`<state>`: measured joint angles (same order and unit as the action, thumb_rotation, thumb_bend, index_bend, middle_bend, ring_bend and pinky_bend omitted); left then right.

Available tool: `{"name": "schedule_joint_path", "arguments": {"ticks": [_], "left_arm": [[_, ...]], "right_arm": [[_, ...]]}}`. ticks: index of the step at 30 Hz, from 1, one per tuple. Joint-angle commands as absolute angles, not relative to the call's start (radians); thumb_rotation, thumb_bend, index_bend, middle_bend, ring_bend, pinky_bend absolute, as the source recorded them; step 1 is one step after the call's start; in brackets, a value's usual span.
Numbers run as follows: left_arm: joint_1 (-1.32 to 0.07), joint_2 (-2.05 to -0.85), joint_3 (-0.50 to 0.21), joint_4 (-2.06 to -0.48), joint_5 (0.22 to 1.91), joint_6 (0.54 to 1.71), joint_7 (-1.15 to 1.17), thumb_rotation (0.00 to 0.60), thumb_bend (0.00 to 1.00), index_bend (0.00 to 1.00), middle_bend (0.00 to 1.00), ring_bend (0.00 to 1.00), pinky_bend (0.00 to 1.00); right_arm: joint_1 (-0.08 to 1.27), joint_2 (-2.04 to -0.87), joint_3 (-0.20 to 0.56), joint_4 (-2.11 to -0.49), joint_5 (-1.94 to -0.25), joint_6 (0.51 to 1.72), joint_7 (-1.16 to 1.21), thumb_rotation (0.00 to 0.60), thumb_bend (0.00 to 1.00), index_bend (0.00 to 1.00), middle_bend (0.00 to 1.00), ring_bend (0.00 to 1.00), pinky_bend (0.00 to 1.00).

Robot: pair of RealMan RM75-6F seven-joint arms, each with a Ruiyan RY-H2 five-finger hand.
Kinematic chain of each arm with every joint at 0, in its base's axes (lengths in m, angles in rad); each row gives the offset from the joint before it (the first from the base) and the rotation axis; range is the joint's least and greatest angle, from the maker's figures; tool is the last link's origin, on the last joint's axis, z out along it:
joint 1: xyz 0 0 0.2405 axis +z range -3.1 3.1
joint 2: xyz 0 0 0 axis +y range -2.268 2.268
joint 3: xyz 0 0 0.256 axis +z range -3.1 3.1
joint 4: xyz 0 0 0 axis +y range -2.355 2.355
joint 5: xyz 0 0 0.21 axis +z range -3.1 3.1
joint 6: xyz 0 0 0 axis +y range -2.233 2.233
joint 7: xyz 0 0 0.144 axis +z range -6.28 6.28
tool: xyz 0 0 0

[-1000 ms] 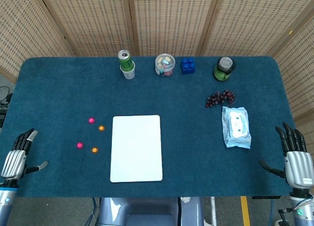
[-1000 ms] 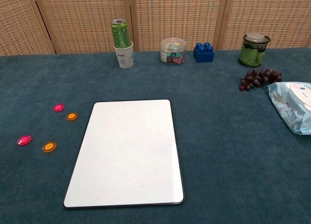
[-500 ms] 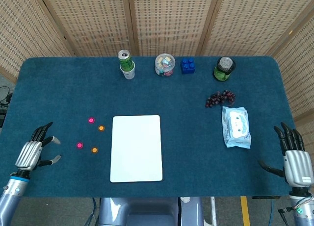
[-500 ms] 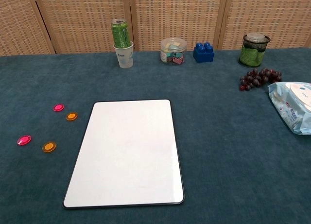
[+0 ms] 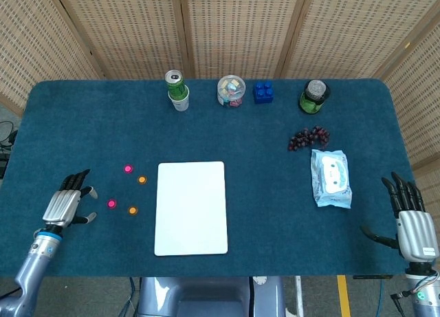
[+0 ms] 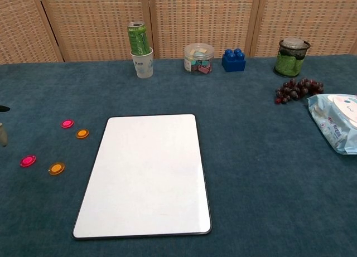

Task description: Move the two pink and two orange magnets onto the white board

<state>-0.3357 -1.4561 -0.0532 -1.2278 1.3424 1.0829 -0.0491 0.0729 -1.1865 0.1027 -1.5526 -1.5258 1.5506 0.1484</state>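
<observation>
My left hand (image 5: 64,205) hovers over the blue felt table (image 5: 82,124), metal fingers spread, holding nothing. Just to its right lie glossy round magnets: pink (image 5: 111,203), orange (image 5: 133,210), pink (image 5: 128,169), orange (image 5: 142,180). Beyond them lies the smooth white board (image 5: 191,207). My right hand (image 5: 411,227) is empty, fingers apart.

A rectangular table covered in dark teal felt-like cloth (image 5: 82,124) with rounded far corners fills both views. Behind it stands a folding screen of woven rattan panels in light wooden frames (image 5: 240,28), spanning the full width. Grey floor with a yellow line (image 5: 342,296) shows below the table's near edge. Lighting is even.
</observation>
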Motion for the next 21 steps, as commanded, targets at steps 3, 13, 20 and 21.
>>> {"name": "schedule_joint_path", "arguments": {"ticks": [3,13,20,21], "left_arm": [[-0.351,-1.499,-0.058,-1.179,1.340,1.069,-0.051,0.600,0.25,0.44,0.00,0.00,0.00],[-0.378,-1.523,-0.065,-1.180,1.342,1.054,-0.009,0.600,0.25,0.44,0.00,0.00,0.00],[-0.389,-1.536,-0.068,-1.193,1.310,1.028,0.052,0.600,0.25,0.44,0.00,0.00,0.00],[-0.390,-1.539,-0.067,-1.191,1.306,1.024,0.057,0.600,0.25,0.44,0.00,0.00,0.00]], "right_arm": [[0.073,-1.185,0.102,-1.555,-1.525,1.550,0.149,0.600,0.05,0.00,0.00,0.00,0.00],[0.073,-1.184,0.102,-1.556,-1.522,1.548,0.152,0.600,0.05,0.00,0.00,0.00,0.00],[0.074,-1.182,0.101,-1.556,-1.521,1.544,0.157,0.600,0.05,0.00,0.00,0.00,0.00],[0.074,-1.182,0.101,-1.556,-1.521,1.543,0.157,0.600,0.05,0.00,0.00,0.00,0.00]]}}
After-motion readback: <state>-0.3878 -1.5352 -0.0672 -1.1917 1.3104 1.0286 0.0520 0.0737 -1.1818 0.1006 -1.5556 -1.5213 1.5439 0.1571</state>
